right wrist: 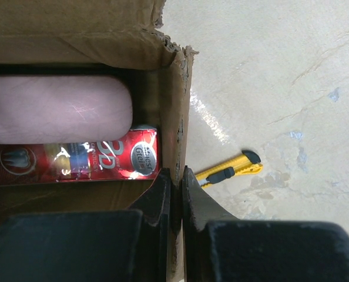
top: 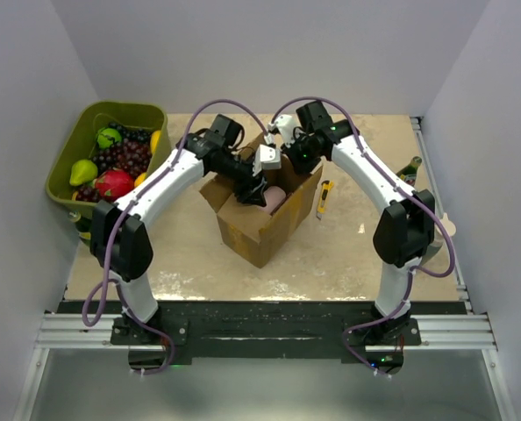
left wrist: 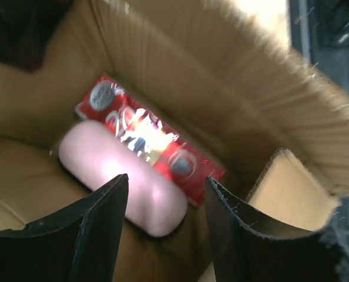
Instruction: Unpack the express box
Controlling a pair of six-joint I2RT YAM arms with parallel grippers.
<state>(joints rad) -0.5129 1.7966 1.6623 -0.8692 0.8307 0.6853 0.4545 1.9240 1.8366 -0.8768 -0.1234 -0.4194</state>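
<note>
The express box (top: 256,232), a brown corrugated cardboard carton, stands open near the middle of the mottled beige table (top: 199,263), a little beyond my two bases, with one corner turned toward me and its flaps folded outward.

Inside it lie two things, side by side and touching. One is a smooth pale pink oblong object with rounded ends (left wrist: 121,176). The other is a flat glossy red carton with round silver marks and white lettering (left wrist: 145,138), which looks like a toothpaste box. It rests along the box's inner wall (left wrist: 221,76).

My left gripper (left wrist: 165,188) reaches down into the box from the left. Its black fingers are spread apart above the pink object and hold nothing.

My right gripper (right wrist: 174,176) comes in from the far right. Its fingers are pinched together on the upright edge of the box's cardboard wall (right wrist: 180,117), just beside the end of the red carton (right wrist: 74,161) and the pink object (right wrist: 57,108).

A yellow and black utility knife (top: 324,199) lies on the table just right of the box.

Farther off, at the far left, an olive-green plastic bin (top: 85,132) holds dark grapes and other green, red and yellow fruit. At the right edge a dark green bottle (top: 409,171) stands on the table.
</note>
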